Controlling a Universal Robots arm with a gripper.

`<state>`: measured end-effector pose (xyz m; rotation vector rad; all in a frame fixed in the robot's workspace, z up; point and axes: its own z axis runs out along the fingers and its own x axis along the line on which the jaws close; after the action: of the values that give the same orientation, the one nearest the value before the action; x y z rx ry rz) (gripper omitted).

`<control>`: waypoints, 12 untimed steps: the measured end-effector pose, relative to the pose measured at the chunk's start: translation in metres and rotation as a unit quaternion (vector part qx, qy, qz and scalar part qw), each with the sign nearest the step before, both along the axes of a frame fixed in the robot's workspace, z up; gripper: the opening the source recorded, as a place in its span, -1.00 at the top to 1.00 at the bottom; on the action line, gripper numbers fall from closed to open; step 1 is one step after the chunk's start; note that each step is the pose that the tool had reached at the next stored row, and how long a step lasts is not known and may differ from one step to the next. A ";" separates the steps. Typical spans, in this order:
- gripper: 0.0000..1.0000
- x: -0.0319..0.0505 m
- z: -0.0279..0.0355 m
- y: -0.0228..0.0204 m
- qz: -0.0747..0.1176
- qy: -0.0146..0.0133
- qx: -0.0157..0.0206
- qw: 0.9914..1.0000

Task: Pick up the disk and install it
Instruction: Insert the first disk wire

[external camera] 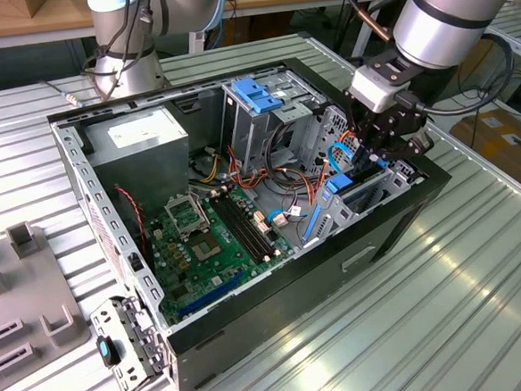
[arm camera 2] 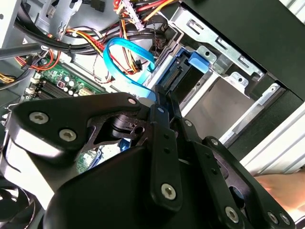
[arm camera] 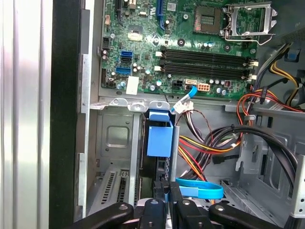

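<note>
The disk (external camera: pixel 339 187), edged by its bright blue carrier frame (arm camera: pixel 159 136), stands on edge in the grey drive bay (external camera: pixel 394 182) at the corner of the open computer case on the exterior view's right. My gripper (external camera: pixel 368 159) reaches down into that bay from above. In both wrist views its black fingers (arm camera: pixel 158 200) sit close together on the disk's top edge (arm camera 2: pixel 181 71), shut on it. The bay walls hide the disk's lower part.
The open case (external camera: pixel 251 312) lies on a ribbed metal table. Inside are the motherboard (external camera: pixel 206 244), a power supply (external camera: pixel 140 137), a drive cage with a blue latch (external camera: pixel 258 93), and a blue cable (arm camera: pixel 202 192) with wire bundles beside the bay. A second arm's base (external camera: pixel 129 44) stands behind.
</note>
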<state>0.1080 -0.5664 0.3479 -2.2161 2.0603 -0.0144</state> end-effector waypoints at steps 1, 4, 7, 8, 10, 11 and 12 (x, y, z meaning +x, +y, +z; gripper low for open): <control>0.68 -0.0006 -0.0001 0.0000 0.000 0.000 0.000 1.000; 0.68 -0.0007 -0.0010 0.0000 0.000 0.000 0.000 1.000; 0.68 -0.0011 -0.0030 0.0000 0.000 0.000 0.000 1.000; 0.68 -0.0012 -0.0032 0.0000 0.000 0.000 0.000 1.000; 0.68 -0.0013 -0.0042 0.0000 0.000 0.000 0.000 1.000; 0.68 -0.0014 -0.0050 0.0000 0.000 0.000 0.000 1.000; 0.68 -0.0014 -0.0057 0.0000 0.000 0.000 0.000 1.000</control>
<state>0.1066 -0.5664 0.3422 -2.2163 2.0603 -0.0147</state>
